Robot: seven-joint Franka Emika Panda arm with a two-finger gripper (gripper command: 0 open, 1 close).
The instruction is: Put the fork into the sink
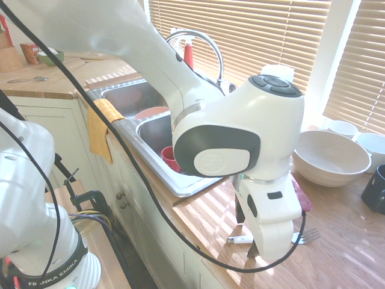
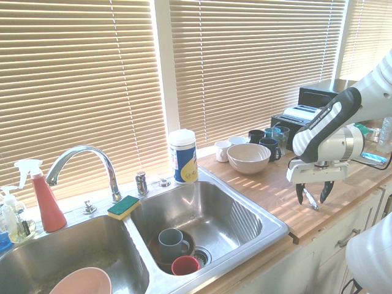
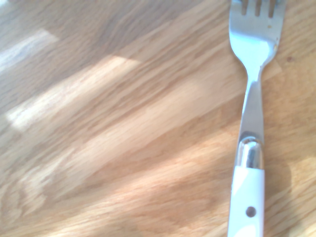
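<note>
fork lies on sunlit wooden countertop beside steel sink

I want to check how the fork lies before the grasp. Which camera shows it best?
The wrist view: the fork fills it close up, flat on the wooden countertop, tines and white handle sharp. The first exterior view shows only its ends either side of the pincer. The second shows a small sliver between the open fingers.
</note>
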